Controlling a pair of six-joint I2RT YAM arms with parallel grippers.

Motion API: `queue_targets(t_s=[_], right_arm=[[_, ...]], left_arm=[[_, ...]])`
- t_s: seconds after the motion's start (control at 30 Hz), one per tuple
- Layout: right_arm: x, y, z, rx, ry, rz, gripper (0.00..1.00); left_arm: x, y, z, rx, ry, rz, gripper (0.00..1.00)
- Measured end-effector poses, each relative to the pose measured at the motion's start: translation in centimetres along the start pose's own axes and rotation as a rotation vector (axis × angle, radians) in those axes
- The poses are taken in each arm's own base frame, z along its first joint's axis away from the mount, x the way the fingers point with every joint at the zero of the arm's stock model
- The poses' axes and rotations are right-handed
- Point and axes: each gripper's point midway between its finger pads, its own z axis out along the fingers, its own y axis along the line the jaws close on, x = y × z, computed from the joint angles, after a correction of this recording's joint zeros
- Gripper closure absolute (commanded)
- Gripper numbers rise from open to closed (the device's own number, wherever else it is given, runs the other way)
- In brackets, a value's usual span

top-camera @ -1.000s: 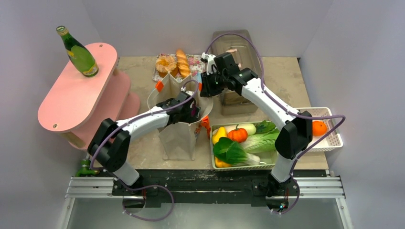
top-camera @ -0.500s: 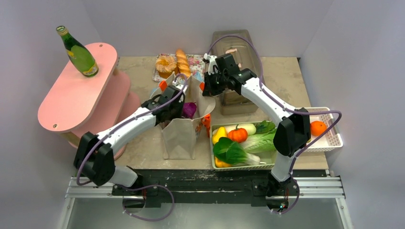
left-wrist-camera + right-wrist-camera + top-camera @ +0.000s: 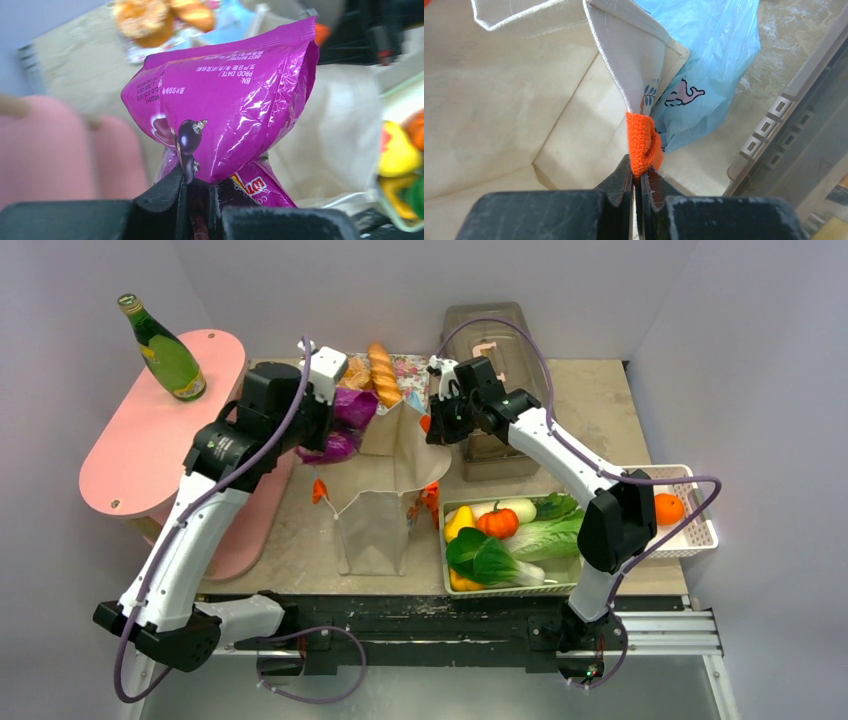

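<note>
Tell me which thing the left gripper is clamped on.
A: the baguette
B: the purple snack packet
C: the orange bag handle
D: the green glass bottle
B: in the left wrist view the left gripper is shut on the lower end of the purple snack packet, while the orange bag handle is pinched in the right gripper.

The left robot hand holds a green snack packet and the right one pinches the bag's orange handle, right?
Not green: the snack packet in the left gripper is purple, as the left wrist view shows. The right gripper does pinch the orange handle.
</note>
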Motion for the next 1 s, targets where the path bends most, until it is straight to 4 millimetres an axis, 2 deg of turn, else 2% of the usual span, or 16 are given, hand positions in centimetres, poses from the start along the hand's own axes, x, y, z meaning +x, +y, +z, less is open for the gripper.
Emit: queue_targets(t_s=[0.1,0.2,0.37,0.47,0.57,0.7,0.87,0.9,0.93,1.0], right_arm=[[0.0,0.0,0.0,0.000,0.000,-0.003,1.00],[0.0,0.0,0.0,0.000,0.000,-0.004,1.00],[0.0,0.0,0.0,0.000,-0.001,-0.010,1.00],[-0.1,0.0,0.0,0.000,-0.002,-0.010,1.00],[-0.2,0.0,-0.1,-0.001,-0.004,-0.011,1.00],[-0.3,0.1,-0.2,-0.001,-0.003,-0.012,1.00],[-0.3,0.1,-0.3,0.002,-0.002,-0.012,1.00],[-0.3,0.1,-0.3,0.003,-0.002,-0.012,1.00],[-0.3,0.1,-0.3,0.003,-0.002,-0.011,1.00],[-0.3,0.1,-0.3,0.003,-0.001,-0.011,1.00]], left_arm=[[0.3,3.6,-2.0,-0.137,0.040,0.051,1.00],[1.9,7.0,-3.5,-0.281,0.123,0.143,1.00],[3.0,10.9,-4.8,-0.445,0.233,0.309,1.00],[3.8,13.5,-4.7,-0.548,0.292,0.385,1.00],[5.1,15.5,-3.5,-0.607,0.372,0.481,1.00],[7.3,18.4,-2.6,-0.689,0.480,0.541,1.00],[9.3,20.3,-2.2,-0.756,0.554,0.580,1.00],[9.4,20.4,-2.1,-0.767,0.555,0.589,0.94],[9.3,20.6,-2.0,-0.781,0.554,0.602,0.83],[9.4,21.0,-1.7,-0.805,0.553,0.616,0.54]])
